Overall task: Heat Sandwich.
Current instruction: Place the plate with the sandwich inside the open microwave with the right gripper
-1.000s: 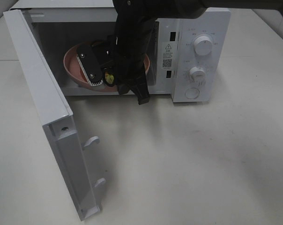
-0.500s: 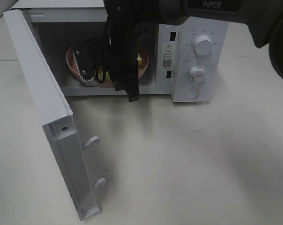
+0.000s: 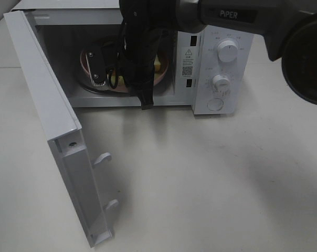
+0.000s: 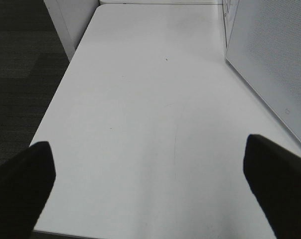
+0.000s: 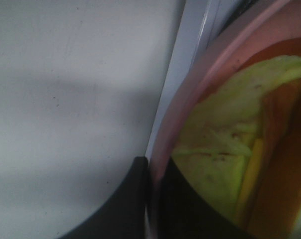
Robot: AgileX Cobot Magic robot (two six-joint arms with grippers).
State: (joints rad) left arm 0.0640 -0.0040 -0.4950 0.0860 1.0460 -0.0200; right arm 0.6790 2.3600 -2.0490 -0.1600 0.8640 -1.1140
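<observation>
The white microwave (image 3: 221, 63) stands with its door (image 3: 48, 105) swung wide open to the left. My right gripper (image 3: 132, 86) reaches into the cavity. It is shut on the rim of a salmon-pink plate (image 3: 162, 73). The right wrist view shows the dark fingers (image 5: 135, 199) pinching that plate (image 5: 190, 89) at its edge. The yellowish-green sandwich (image 5: 225, 144) with an orange patch lies on the plate, and a sliver of the sandwich (image 3: 158, 65) peeks past the arm. My left gripper (image 4: 150, 169) hovers open over bare table with nothing between its fingers.
Two knobs (image 3: 228, 51) sit on the microwave's right panel. The open door juts toward the table's front left. The microwave's side wall (image 4: 270, 64) is close to my left gripper. The table edge (image 4: 56, 114) drops to a dark floor.
My right arm has carried the plate with the sandwich deeper into the microwave cavity and levelled it. The left gripper has not moved.
</observation>
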